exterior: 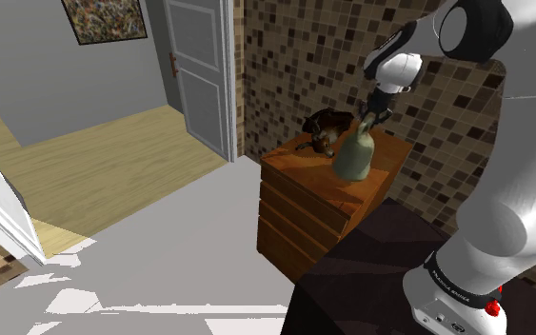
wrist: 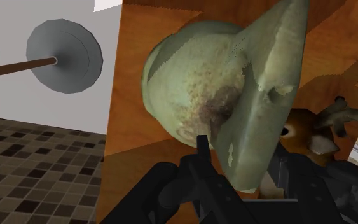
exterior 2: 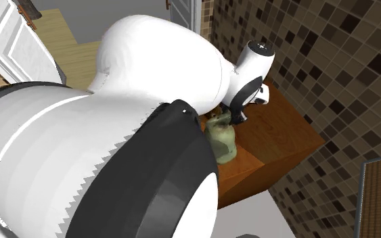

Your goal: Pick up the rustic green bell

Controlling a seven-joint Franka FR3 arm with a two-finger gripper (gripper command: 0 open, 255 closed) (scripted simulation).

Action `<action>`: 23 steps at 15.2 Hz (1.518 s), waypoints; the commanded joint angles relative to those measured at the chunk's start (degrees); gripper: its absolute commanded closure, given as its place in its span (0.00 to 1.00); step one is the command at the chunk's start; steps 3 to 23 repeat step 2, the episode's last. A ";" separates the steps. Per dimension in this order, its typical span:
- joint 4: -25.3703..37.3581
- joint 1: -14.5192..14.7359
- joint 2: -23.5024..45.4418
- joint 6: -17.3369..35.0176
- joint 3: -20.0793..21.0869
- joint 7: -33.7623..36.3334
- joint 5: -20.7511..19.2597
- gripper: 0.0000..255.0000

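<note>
The green bell [exterior: 355, 154] is a mottled, pale green, rounded body with a flat handle on top. It leans over the top of a wooden dresser [exterior: 299, 171]. My gripper [exterior: 365, 121] comes down from above and is shut on the bell's handle. In the wrist view the flat handle [wrist: 266, 95] runs down between my black fingers [wrist: 202, 150], which clasp it, and the bell's body [wrist: 184, 83] bulges beyond. The second exterior view shows the bell [exterior 2: 221, 142] on the dresser [exterior 2: 277, 135] below the gripper [exterior 2: 238, 116]. Whether its base touches the wood, I cannot tell.
A brown antlered figurine [exterior: 325, 128] stands on the dresser just behind the bell, close to my fingers [wrist: 311, 130]. A grey disc on a brown stick [wrist: 63, 56] lies on the floor beside the dresser. A mosaic-tiled wall [exterior: 304, 57] backs the dresser; a white door [exterior: 199, 67] stands further left.
</note>
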 commanded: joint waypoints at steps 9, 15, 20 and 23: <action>0.11 0.17 -0.66 -0.52 -0.21 0.30 -0.33 1.00; 0.11 0.17 -0.66 -0.52 -0.21 0.30 -0.33 1.00; 0.11 0.17 -0.66 -0.52 -0.21 0.30 -0.33 1.00; 0.11 0.17 -0.66 -0.52 -0.21 0.30 -0.33 1.00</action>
